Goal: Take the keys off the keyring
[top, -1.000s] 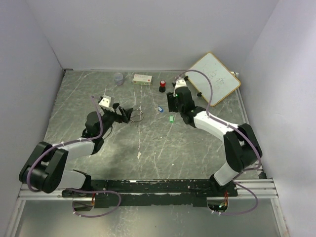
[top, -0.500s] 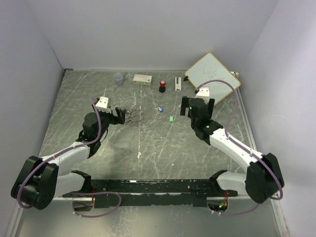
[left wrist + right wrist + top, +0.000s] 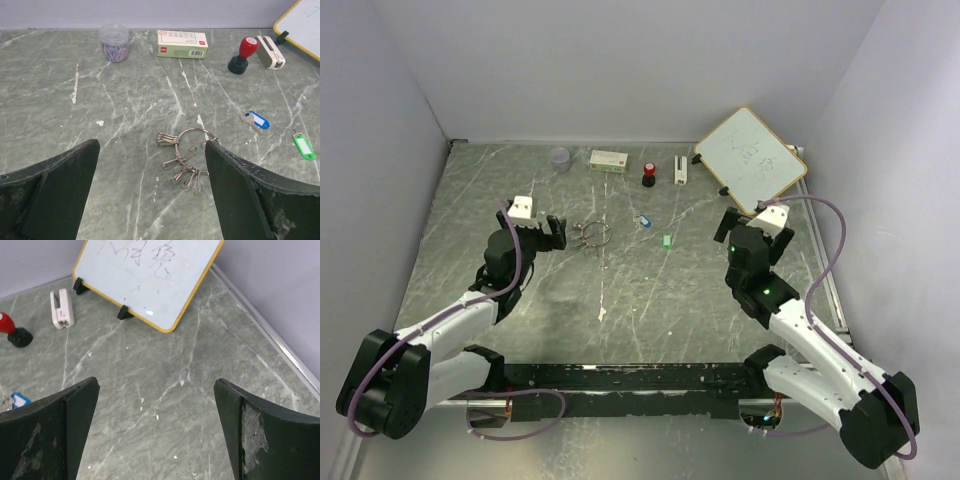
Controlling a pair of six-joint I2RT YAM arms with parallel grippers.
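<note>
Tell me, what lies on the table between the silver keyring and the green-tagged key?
The blue-tagged key, lying loose, apart from both the keyring and the green-tagged key. The left wrist view shows it best.

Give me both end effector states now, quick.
Left end effector: open, holding nothing.
Right end effector: open, holding nothing.

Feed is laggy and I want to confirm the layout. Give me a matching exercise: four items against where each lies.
Items: 1 keyring; 2 blue key; 3 green key; 4 red stamp.
Places: A beside the white stapler; B past the blue key, away from the keyring; C ahead of the open left gripper; D between keyring and green key.
Pairs: 1-C; 2-D; 3-B; 4-A.
</note>
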